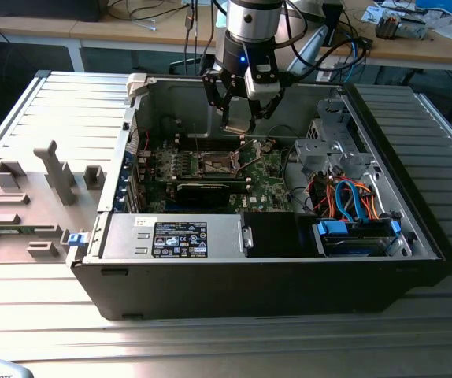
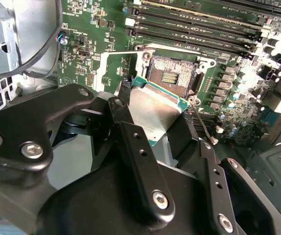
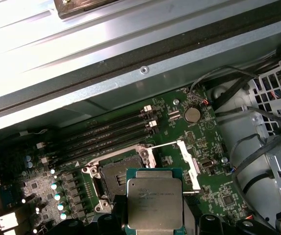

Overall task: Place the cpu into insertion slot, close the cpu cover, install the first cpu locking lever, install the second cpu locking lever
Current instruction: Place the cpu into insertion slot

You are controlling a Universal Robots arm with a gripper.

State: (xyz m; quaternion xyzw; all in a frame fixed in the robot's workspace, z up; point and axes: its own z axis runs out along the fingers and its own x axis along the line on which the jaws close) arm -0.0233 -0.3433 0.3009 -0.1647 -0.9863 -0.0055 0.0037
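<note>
The black multi-fingered hand (image 1: pixel 238 126) is pinching the small flat square cpu with its silver-grey metal top (image 3: pixel 154 203) by its edges. It holds the chip just above the small square insertion slot with a dark centre and silvery rim (image 2: pixel 172 76), a little off to one side and not yet seated. The thin silvery frame-shaped cpu cover (image 2: pixel 100 71) stands flipped open beside the slot.

The main risk, as I judge it, is a chip that comes down skewed or off-centre over the slot. One corner would land on the rim and could bend the contacts in the dark centre. The grip takes only the chip's narrow edges, so a slip could drop it onto the slot. The open cover stands close enough to the slot to catch a finger.

The slot sits on a green motherboard (image 1: pixel 265 169) inside an open black computer case (image 1: pixel 289 268). The case lies on a ribbed silvery metal bench (image 1: pixel 45 315). Wooden desks strewn with cables stand well beyond the slot.
</note>
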